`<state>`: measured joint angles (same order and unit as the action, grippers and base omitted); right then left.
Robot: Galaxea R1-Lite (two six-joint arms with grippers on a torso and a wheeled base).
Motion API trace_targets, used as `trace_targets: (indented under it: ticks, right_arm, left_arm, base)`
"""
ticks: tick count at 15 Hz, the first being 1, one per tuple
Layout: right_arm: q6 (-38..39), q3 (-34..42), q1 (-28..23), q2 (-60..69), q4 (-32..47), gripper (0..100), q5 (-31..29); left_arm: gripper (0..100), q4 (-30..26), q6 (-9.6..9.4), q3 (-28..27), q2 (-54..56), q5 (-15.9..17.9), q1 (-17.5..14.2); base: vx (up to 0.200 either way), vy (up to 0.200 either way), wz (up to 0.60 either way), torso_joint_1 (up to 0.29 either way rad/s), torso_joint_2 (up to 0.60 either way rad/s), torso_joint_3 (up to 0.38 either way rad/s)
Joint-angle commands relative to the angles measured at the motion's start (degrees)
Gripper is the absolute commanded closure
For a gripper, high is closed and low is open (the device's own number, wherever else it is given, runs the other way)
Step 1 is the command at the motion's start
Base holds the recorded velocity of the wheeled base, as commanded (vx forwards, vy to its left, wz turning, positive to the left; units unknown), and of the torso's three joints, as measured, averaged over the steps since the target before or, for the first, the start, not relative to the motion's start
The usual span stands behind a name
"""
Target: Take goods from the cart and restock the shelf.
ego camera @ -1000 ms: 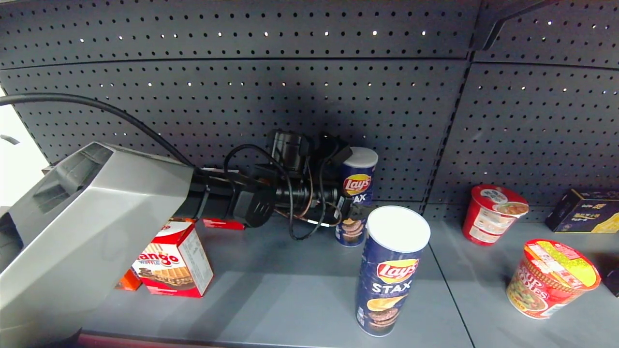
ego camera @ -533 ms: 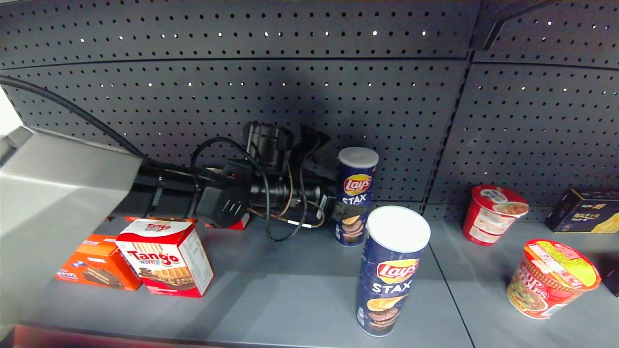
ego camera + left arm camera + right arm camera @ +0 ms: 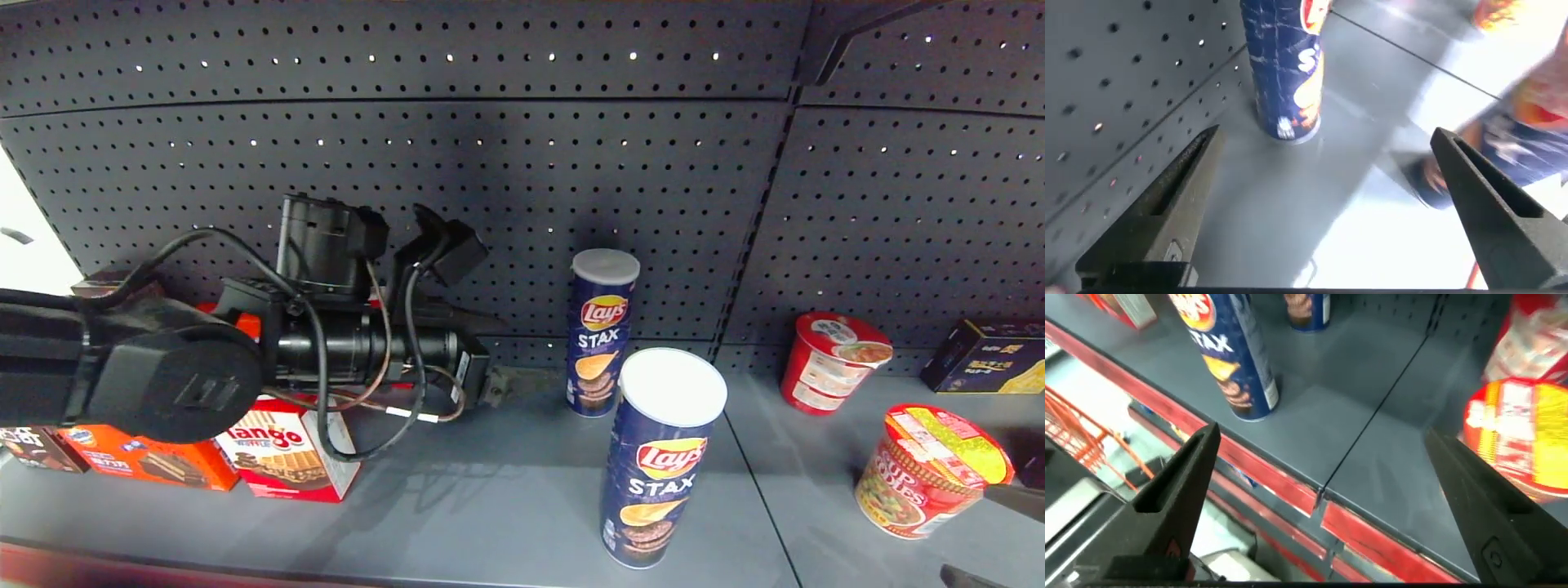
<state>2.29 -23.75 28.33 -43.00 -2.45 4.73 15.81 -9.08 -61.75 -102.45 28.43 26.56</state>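
Two dark blue chip cans with white lids stand upright on the grey shelf [image 3: 490, 498]. The rear can [image 3: 602, 331] [image 3: 1282, 73] is by the pegboard, and the front can [image 3: 663, 457] [image 3: 1229, 359] is nearer the shelf edge. My left gripper [image 3: 496, 382] [image 3: 1327, 143] hangs low over the shelf, left of the rear can and apart from it. It is open, with nothing between its fingers. My right gripper [image 3: 992, 539] [image 3: 1323, 437] is at the shelf's front right, open and holding nothing, beside a cup of noodles [image 3: 931, 469] [image 3: 1519, 441].
Wafer boxes [image 3: 290, 445] and an orange box [image 3: 139, 461] lie at the left under my left arm. A red noodle cup [image 3: 833, 359] and a dark box [image 3: 988, 355] stand at the back right. Below the red shelf edge [image 3: 1290, 490] is orange cart wire [image 3: 1078, 425].
My left arm has drawn back to the left, away from the rear can, which stays standing by the pegboard. The right gripper's fingers have come into the head view's lower right corner.
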Motion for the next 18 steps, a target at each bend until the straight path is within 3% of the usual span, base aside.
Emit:
trace_targets:
  ticks: [1,6,7,9,12,18]
  right_arm:
    - [-0.09,2.13,0.50,-5.70,-2.56,0,-0.07]
    - [-0.09,2.83,1.64,-12.46,-5.55,0,-1.04]
    - [-0.09,2.83,1.64,-12.81,-5.81,0,-1.30]
    - [0.17,3.01,3.49,-20.46,-11.79,0,-5.52]
    - [-0.01,2.48,4.54,-27.40,-14.51,0,-8.33]
    - [-0.09,-1.48,4.80,-35.05,-16.62,0,-8.33]
  left_arm:
    - [0,0.01,0.29,3.47,6.21,-0.39,-0.46]
    - [0,-0.08,0.29,8.57,13.33,-11.47,-1.87]
    - [0,-0.08,0.29,8.75,13.59,-11.73,-1.87]
    - [0,-0.08,0.21,9.80,16.58,-15.51,-1.95]
    - [0,-0.43,-0.15,10.15,19.22,-18.15,-2.66]
    - [0,-0.08,-0.15,13.05,23.52,-17.79,-6.61]
  base:
    - [0.000,0.000,0.00,0.000,0.00,0.000]
    - [0.000,0.000,0.00,0.000,0.00,0.000]
    - [0.000,0.000,0.00,0.000,0.00,0.000]
    - [0.000,0.000,0.00,0.000,0.00,0.000]
    - [0.000,0.000,0.00,0.000,0.00,0.000]
    - [0.000,0.000,0.00,0.000,0.00,0.000]
